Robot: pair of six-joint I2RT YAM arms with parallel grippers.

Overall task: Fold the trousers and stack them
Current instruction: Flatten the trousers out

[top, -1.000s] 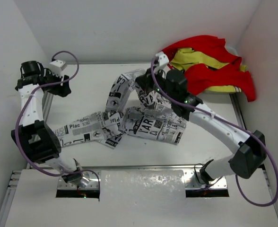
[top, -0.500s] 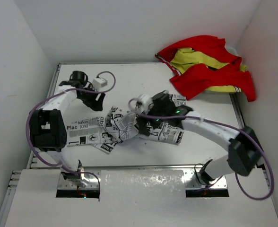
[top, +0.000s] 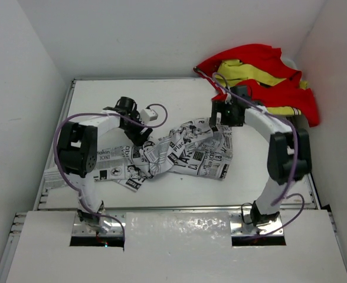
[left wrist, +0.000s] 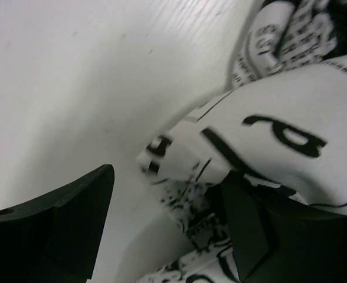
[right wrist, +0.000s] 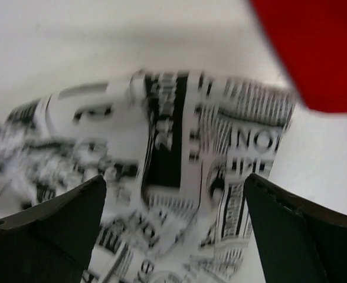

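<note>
The left pincer (left wrist: pixel 169 173) is standing well open and gripping nothing. A rounded fold of the trousers (top: pixel 185 154) is sitting in its gap and lying against the finger on the right of the wrist view. The other finger (left wrist: pixel 55 230) is standing clear of the cloth, over bare table (top: pixel 102 94). Beyond this pincer's tips more printed folds are bunching up (big black letters, small print too blurred to read). Seen from above, this pincer is pointing down into the left end of the crumpled heap. From there one trouser leg is running out flat to the pincer's left and toward the near edge.

The right pincer (right wrist: pixel 174 178) is gaping wide, both fingers far apart, with nothing between them and nothing held. It is hovering over the trousers, and I cannot tell whether the tips are touching the cloth. Directly under it a headline-printed panel is lying, blurred in the wrist view. From above, this pincer is sitting at the far right corner of the heap, so the trousers are spreading between the two pincers, unfolded and rumpled, in the middle of the table. Just past the right pincer, to its far right, a red and yellow garment (top: pixel 262 82) is lying in a heap in the table's corner, close to the trousers' edge.
</note>
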